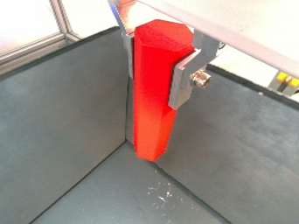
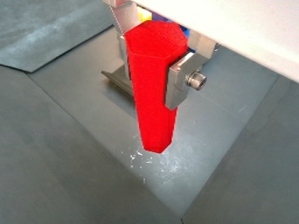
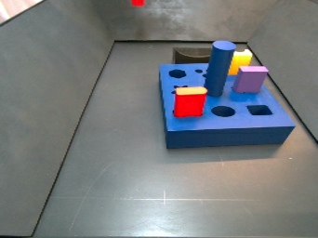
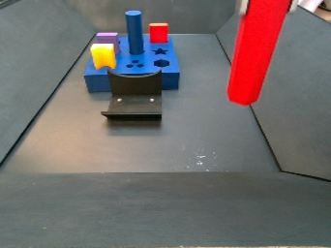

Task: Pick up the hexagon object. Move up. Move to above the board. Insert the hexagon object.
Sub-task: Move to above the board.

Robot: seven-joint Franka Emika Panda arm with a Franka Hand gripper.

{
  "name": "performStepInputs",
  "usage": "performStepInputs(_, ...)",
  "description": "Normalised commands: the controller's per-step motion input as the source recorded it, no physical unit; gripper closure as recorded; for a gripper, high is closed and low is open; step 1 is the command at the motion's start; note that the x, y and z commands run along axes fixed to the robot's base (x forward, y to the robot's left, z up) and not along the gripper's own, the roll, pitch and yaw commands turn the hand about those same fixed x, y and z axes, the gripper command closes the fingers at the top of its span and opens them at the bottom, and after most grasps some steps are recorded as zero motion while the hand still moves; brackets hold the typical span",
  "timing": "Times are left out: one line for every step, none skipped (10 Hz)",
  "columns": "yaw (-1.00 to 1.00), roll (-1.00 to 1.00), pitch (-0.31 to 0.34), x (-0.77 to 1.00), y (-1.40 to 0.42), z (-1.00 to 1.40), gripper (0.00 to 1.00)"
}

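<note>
Gripping the hexagon object near its top, my jaws are clamped on it, a silver finger pressed flat against one side. The red bar hangs upright, its lower end clear of the dark floor. In a side view it hangs high, well apart from the board and nearer the camera than it. The fixture stands just in front of the board. On the board sit a tall blue cylinder, a purple block and a short red block with yellow top.
</note>
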Motion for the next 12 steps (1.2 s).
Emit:
performStepInputs(0.02,0.06,0.091,0.00,-0.01,0.51,1.00)
performStepInputs(0.02,0.06,0.105,0.01,-0.01,0.35,1.00)
performStepInputs(0.02,0.06,0.107,0.01,-0.01,0.24,1.00)
performStepInputs(0.10,-0.17,0.043,0.11,-1.00,0.07,1.00)
performStepInputs(0.10,-0.16,0.023,0.11,-1.00,0.06,1.00)
performStepInputs(0.06,-0.12,-0.017,0.10,-1.00,0.07,1.00)
performStepInputs(0.03,-0.12,-0.036,0.10,-1.00,0.07,1.00)
performStepInputs(0.02,-0.03,-0.010,0.10,-1.00,0.07,1.00)
performStepInputs(0.01,-0.02,0.000,0.10,-1.00,0.07,1.00)
performStepInputs(0.01,-0.03,0.002,0.10,-1.00,0.07,1.00)
performStepInputs(0.01,-0.01,0.002,0.10,-1.00,0.07,1.00)
performStepInputs(0.01,-0.01,0.007,0.10,-1.00,0.07,1.00)
